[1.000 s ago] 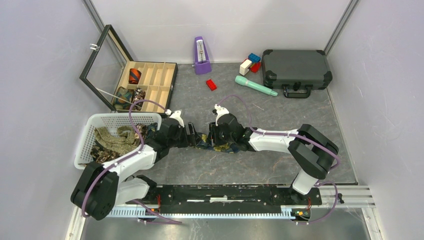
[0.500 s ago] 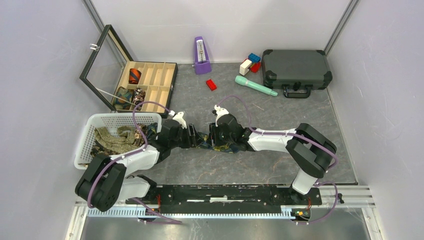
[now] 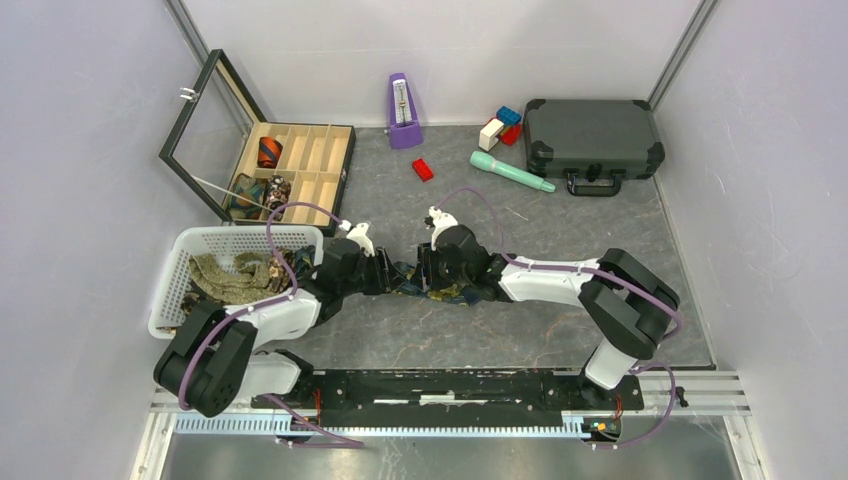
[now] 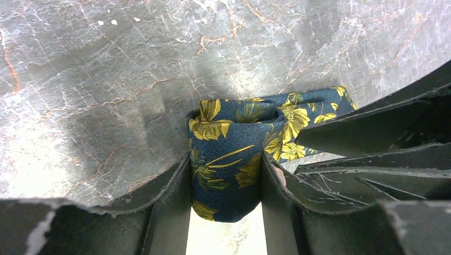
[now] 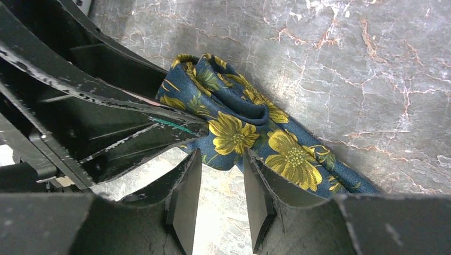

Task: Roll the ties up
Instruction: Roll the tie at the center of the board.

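Grey marbled table fills the middle of the top view. At its left edge a white basket holds a heap of loose ties.

The two arms meet nose to nose at frame centre. The left gripper reaches in from the left and the right gripper from the right. The navy tie, printed with yellow flowers, is bunched between them. It touches both and lies about equally near to each.

From above the fabric is mostly hidden by the wrists, so the grips cannot be read there. The left wrist view shows the left gripper clamped on a thick folded bundle of the navy tie, which fills the gap between its jaws. The right wrist view shows what that one does not. The tie's loose length trails to the lower right of the frame, so its long axis points away under the right arm.

The right gripper has its jaws narrowly apart and holds nothing, with only a fold of the tie's edge at the very tips. Winding probably draws from that rightward tail.
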`<state>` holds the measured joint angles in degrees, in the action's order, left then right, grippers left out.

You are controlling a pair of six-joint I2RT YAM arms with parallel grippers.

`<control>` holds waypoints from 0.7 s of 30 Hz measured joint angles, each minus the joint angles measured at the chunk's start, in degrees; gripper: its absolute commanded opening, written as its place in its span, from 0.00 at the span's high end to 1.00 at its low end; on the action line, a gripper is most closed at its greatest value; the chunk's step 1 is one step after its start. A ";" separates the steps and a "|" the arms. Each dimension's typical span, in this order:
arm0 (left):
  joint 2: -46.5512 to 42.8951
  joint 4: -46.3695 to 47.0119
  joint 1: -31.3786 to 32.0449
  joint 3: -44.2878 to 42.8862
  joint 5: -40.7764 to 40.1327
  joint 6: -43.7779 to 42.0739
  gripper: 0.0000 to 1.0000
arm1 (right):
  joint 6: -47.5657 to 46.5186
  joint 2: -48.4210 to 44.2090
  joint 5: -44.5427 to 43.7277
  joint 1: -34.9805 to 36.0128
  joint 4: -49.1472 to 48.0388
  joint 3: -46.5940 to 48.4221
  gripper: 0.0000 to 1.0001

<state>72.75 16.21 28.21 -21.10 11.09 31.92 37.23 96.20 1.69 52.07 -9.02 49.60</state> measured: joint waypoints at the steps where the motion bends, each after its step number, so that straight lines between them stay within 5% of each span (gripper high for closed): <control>1: 0.00 -0.15 0.07 -0.04 -0.07 0.00 0.52 | 0.00 -0.28 0.02 -0.02 -0.07 0.00 0.59; 21: 0.33 -16.92 10.19 -9.81 -17.07 -0.07 0.55 | 0.04 2.34 1.31 -0.44 -2.60 0.00 0.64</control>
<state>73.08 -0.71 38.39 -30.92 -5.98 31.86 37.28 98.54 3.01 51.64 -11.62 49.60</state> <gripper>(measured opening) 0.481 0.373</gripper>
